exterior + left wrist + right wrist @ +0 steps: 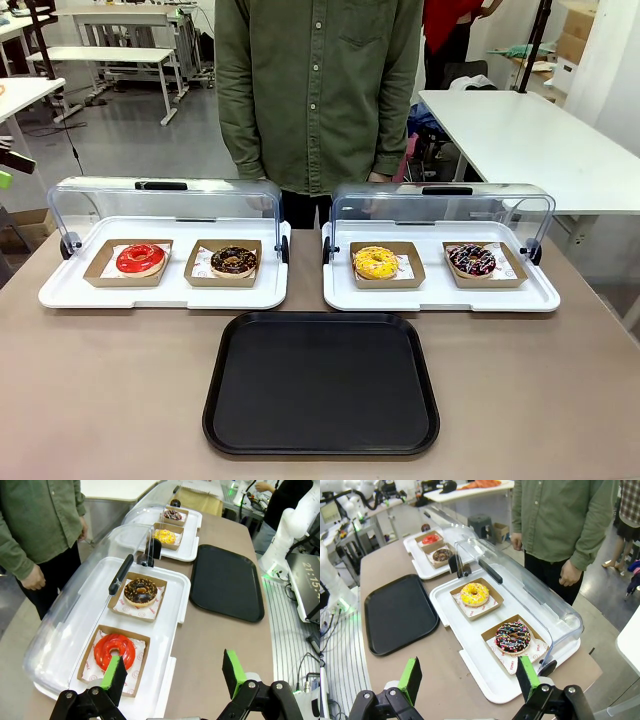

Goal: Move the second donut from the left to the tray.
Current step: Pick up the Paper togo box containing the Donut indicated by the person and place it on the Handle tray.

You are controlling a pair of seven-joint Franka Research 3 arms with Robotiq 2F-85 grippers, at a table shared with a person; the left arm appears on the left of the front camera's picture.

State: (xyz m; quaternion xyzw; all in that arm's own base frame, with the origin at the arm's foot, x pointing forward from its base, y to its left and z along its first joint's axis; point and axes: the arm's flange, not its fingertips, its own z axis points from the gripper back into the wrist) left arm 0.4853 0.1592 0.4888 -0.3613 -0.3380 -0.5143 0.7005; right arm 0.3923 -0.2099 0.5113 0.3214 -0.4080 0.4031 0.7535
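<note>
Front view: the tray (pixel 320 385) is lying bare nearest the robot, ready to receive. Behind it, the left display tray (pixel 160 295) is standing with its lid (pixel 165 200) raised, exposing the donut (pixel 233 260) boxed at its right. The left gripper (pixel 174 672) and right gripper (pixel 469 677) are hanging wide open, empty.

Straight ahead of the left hand (pixel 175 665), bare desk (pixel 215 640) lies open up to the tray (pixel 225 580); ahead and to its left, the second donut from the left (pixel 140 591) sits uncovered from above; the raised clear lid (pixel 75 615) walls its farther left side; a person (pixel 35 520) stands beyond.
</note>
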